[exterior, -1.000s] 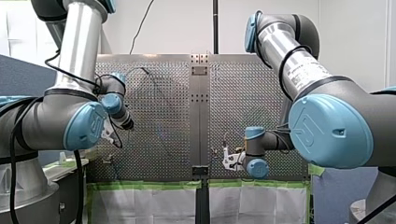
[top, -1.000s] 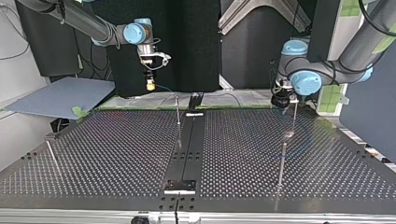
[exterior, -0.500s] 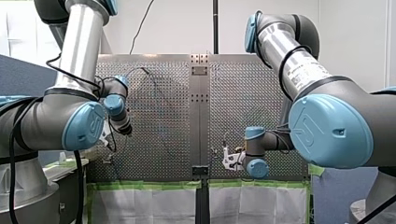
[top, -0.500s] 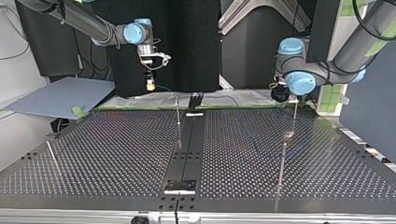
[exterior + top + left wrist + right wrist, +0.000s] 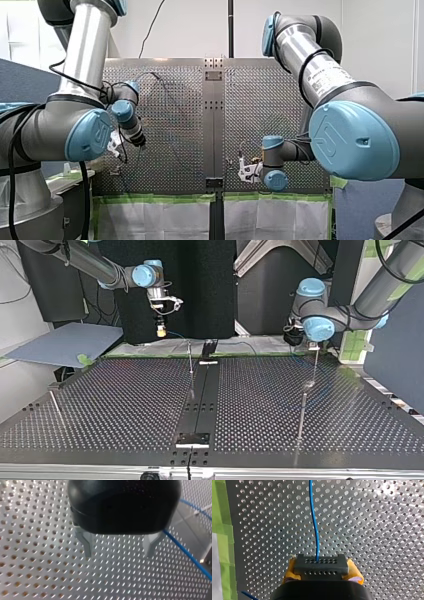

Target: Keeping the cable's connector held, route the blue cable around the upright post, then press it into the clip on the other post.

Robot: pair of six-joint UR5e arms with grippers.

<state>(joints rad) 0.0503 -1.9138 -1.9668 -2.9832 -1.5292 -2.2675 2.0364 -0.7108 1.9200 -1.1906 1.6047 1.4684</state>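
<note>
Perforated table (image 5: pixel 374 517); right tool (image 5: pixel 321 570) grips connector (image 5: pixel 321 563).

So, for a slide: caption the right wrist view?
Right gripper clamps the connector; blue cable runs ahead over the perforated table.

green tape (image 5: pixel 155 198) borders the perforated table (image 5: pixel 125 405), a grey board (image 5: pixel 65 342) lying beside it.

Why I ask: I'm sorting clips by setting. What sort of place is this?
Probably a robotics lab test cell: my left arm and my right arm work over a perforated table with upright posts fixed in it, green tape along its edge, dark panels behind.
</note>
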